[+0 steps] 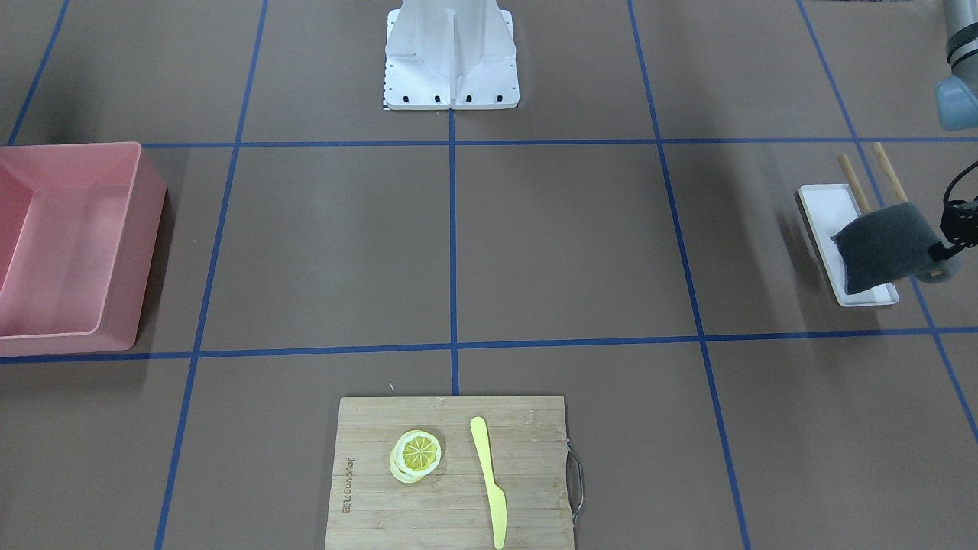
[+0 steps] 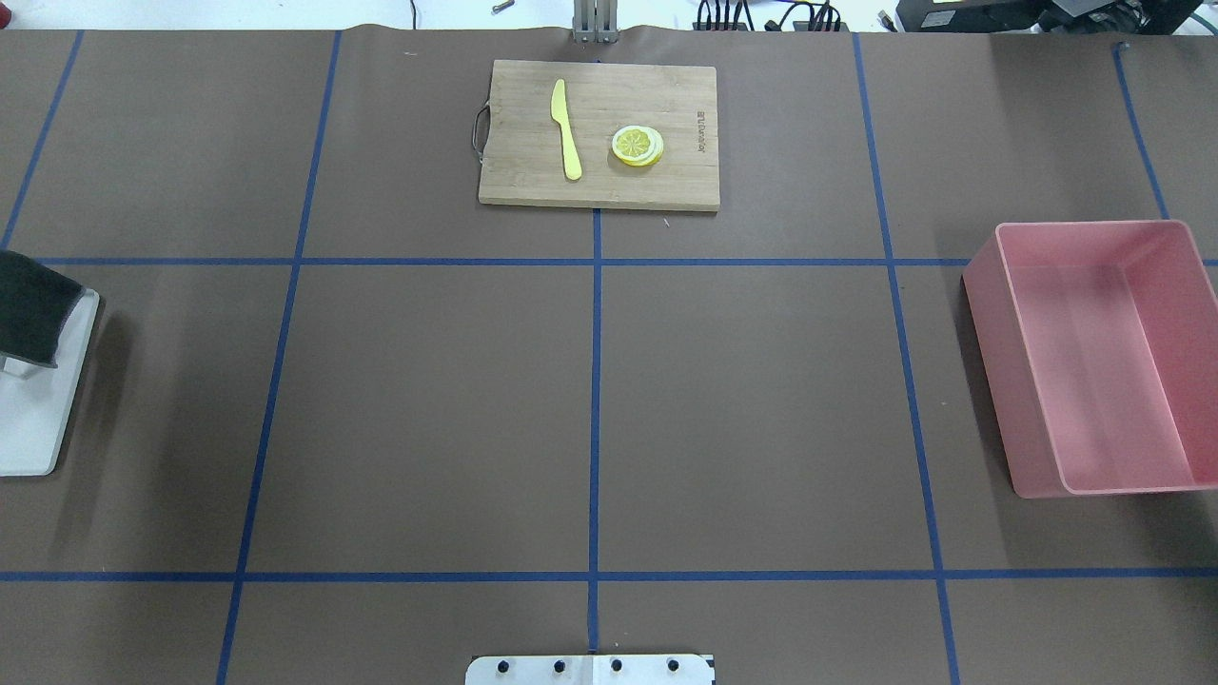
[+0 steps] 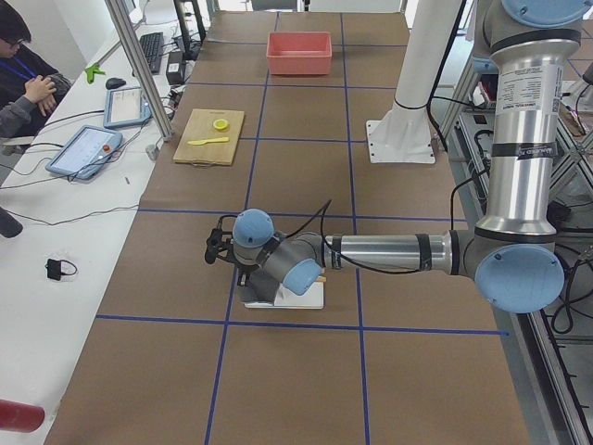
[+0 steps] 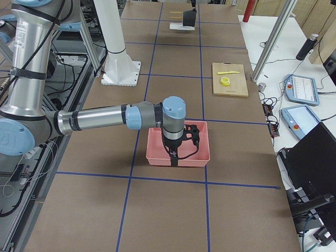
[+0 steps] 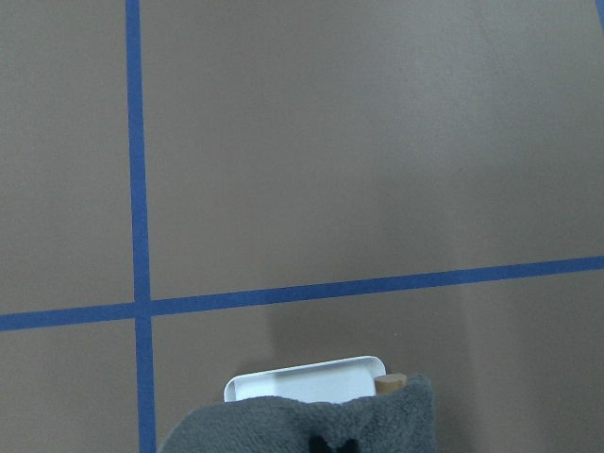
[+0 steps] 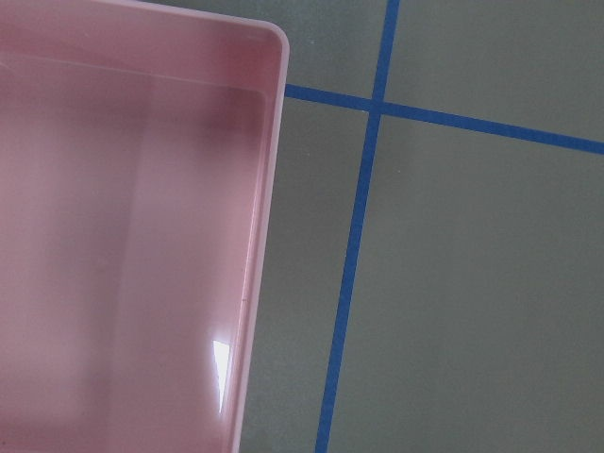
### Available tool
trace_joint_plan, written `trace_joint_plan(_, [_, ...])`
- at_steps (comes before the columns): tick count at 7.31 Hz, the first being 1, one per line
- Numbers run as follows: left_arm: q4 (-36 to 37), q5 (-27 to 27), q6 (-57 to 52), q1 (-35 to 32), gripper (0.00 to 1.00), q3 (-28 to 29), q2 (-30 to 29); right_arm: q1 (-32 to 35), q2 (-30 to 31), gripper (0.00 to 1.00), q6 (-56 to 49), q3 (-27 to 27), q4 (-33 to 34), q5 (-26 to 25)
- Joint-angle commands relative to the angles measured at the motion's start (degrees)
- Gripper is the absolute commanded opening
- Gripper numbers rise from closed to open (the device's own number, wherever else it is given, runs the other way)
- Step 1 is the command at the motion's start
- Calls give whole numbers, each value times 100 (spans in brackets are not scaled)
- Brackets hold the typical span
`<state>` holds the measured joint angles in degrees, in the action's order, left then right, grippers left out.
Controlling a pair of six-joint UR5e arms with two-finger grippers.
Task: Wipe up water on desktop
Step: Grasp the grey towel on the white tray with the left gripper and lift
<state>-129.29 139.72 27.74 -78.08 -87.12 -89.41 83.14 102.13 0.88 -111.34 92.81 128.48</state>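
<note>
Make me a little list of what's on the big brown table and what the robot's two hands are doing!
left hand: shut on cloth, held over tray
right hand: above bin; open or shut, cannot tell
board: holds knife and lemon slices
sticks: two, wooden, by the tray
water: none that shows on the desktop
</note>
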Motion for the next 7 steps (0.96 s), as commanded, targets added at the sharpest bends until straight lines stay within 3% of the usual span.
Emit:
trace_joint_plan(1, [36, 283, 64, -136, 0, -182, -24, 0, 0, 100, 9, -2, 0, 1])
trace_joint_plan(3, [88, 214, 692, -146, 0, -384, -146, 0, -17, 100, 0, -89, -9, 27])
trace_joint_plan(6, [71, 204, 2213, -93, 0, -744, -524, 0, 9, 100, 88, 129, -1419, 842])
trace_joint_plan(7, [62, 204, 2636, -32, 0, -797, -690, -17, 0, 100, 106, 174, -1798, 880])
